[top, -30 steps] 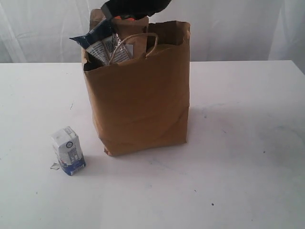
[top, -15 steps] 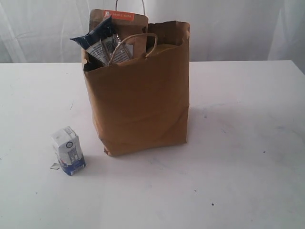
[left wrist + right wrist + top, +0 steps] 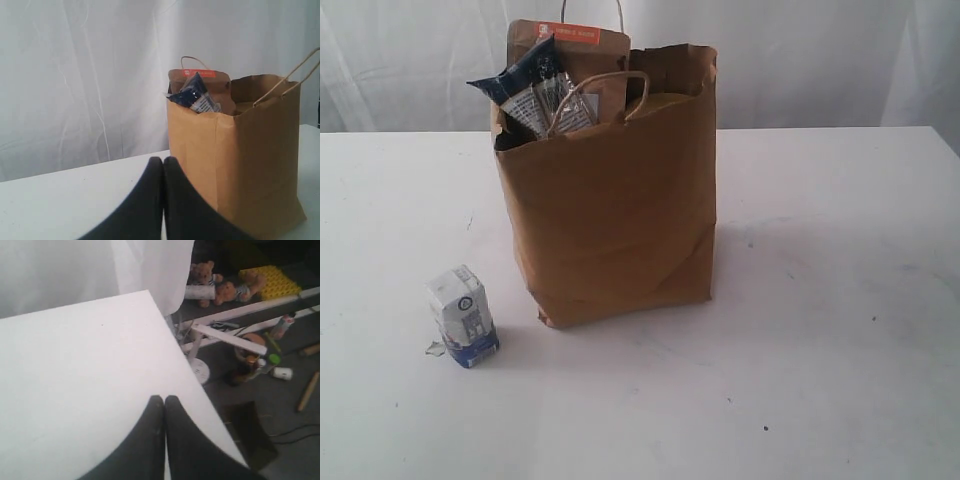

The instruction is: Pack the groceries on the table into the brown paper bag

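Upright bag (image 3: 610, 220) on table (image 3: 820, 300); blue packet (image 3: 525, 85) and pouch (image 3: 575, 50) poke from bag top. Small carton (image 3: 464, 316) near bag, apart. Clenched, empty: left gripper (image 3: 163, 160), right gripper (image 3: 164, 398).

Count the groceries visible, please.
3: small white-blue carton on the table beside the brown paper bag; long dark-blue packet and brown orange-striped pouch sticking out of it. Others may hide inside.
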